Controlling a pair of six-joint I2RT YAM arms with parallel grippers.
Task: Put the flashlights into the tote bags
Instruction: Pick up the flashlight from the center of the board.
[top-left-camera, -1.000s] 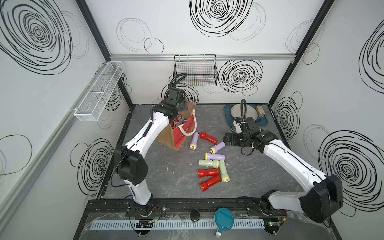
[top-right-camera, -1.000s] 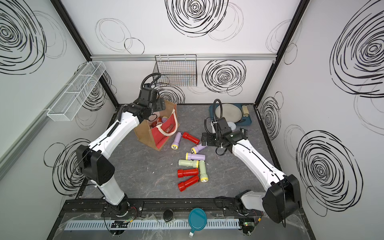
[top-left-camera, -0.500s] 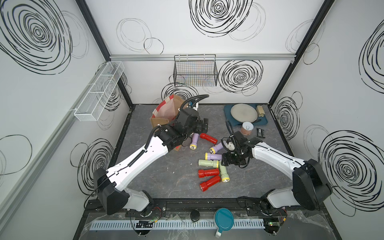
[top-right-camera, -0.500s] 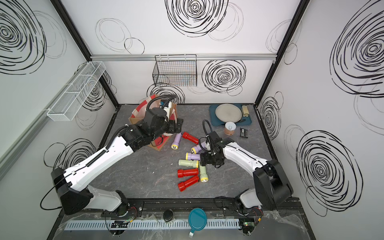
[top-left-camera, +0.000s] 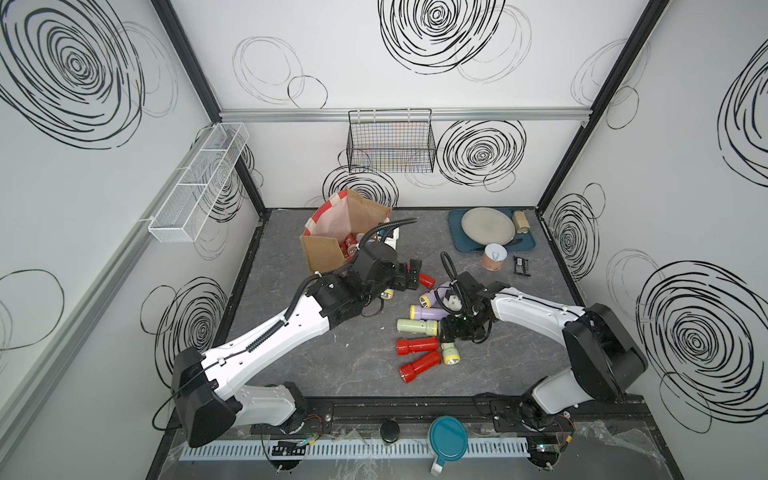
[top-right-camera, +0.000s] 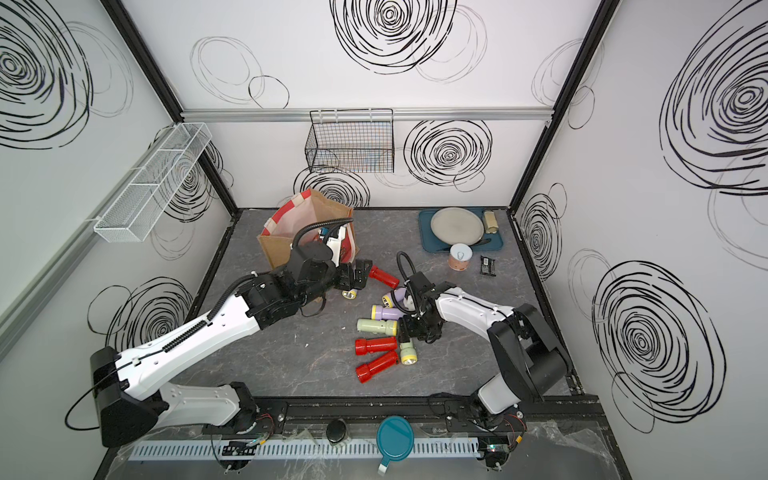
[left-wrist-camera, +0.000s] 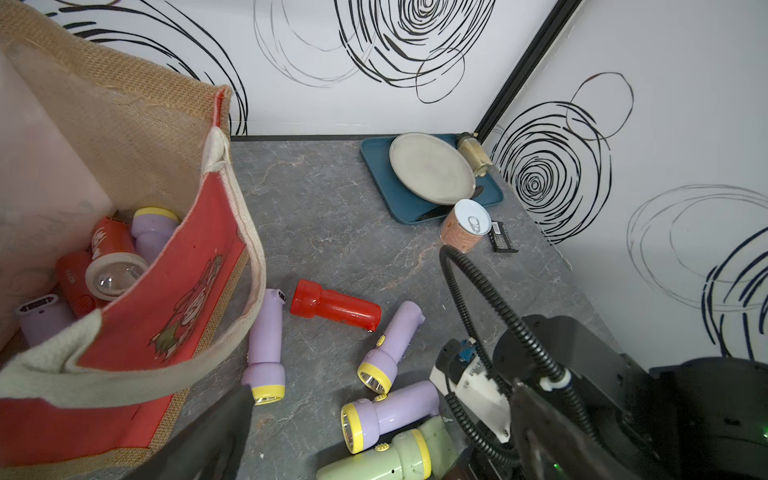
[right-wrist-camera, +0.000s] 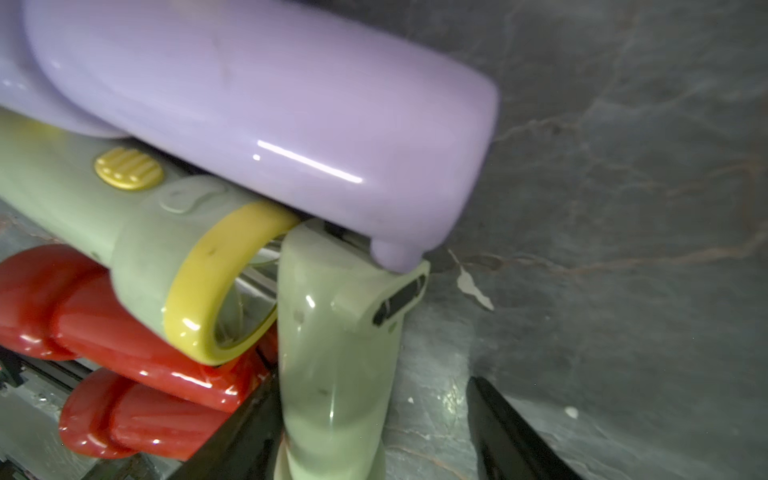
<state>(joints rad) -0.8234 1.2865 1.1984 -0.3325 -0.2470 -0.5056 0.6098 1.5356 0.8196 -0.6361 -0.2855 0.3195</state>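
Table (top-left-camera: 311, 353): grey slab and clock face, 12 at the back wall. Left arm (top-left-camera: 291, 328): based at 7, reaching to centre. Right arm (top-left-camera: 528, 311): based at 5, folded over the heap. Bag (top-left-camera: 328, 249): at 11, its mouth gaping toward the heap, probably to keep carries short. Tray (top-left-camera: 462, 246): at 1, bearing a plate (top-left-camera: 488, 226), not part of the task. Left gripper (top-left-camera: 411, 274): jaws wide and empty, poised over the red torch (top-left-camera: 427, 280) just beside the bag, seemingly lined up for that pick. Right gripper (right-wrist-camera: 369, 386): jaws at middling width, straddling the green torch (right-wrist-camera: 332, 365) at its handle, the end crowded by its neighbours. Torches (top-left-camera: 415, 326): red, lilac and green, seven or eight loose from centre toward 5, several touching. Can (top-left-camera: 494, 257): at 2, just off the tray. Both top views give the layout but hide the right jaws under the wrist. Only the right wrist view shows one finger against the green torch and the other standing off, so no firm grip is judged yet. The left wrist view looks into the bag, where red and lilac torches (left-wrist-camera: 112, 257) already lie.
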